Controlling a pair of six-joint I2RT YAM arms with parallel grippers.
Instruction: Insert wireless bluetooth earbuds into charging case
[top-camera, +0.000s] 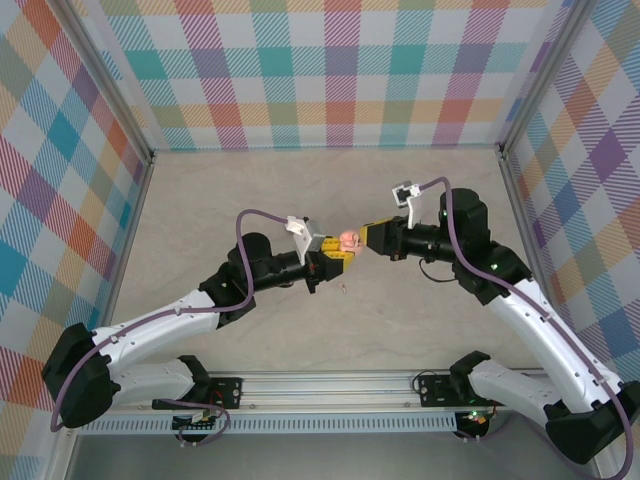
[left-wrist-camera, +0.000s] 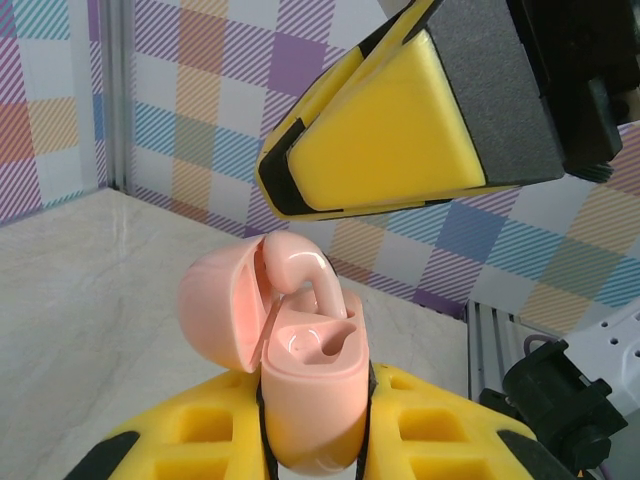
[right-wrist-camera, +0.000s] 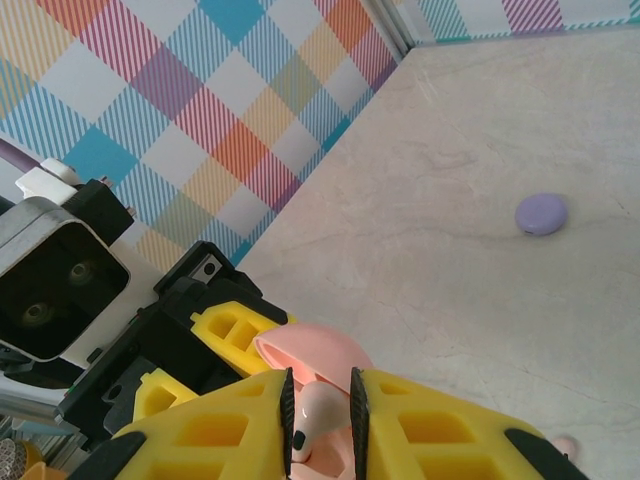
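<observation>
The left gripper (top-camera: 345, 250) clamps the open charging case (left-wrist-camera: 310, 390) mid-frame, its pinkish earbud (left-wrist-camera: 298, 272) poking up stem-down just beneath the right gripper (left-wrist-camera: 275, 182), whose nearly closed jaws hold nothing.

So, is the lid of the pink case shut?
No, the lid of the pink case stands hinged open, with an earbud sticking up from inside.

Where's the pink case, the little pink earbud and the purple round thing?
pink case (left-wrist-camera: 315, 400): left wrist view, on the front of its body.
pink earbud (left-wrist-camera: 295, 265): left wrist view, on its rounded head.
purple disc (right-wrist-camera: 541, 213): right wrist view, on the middle of its top.
</observation>
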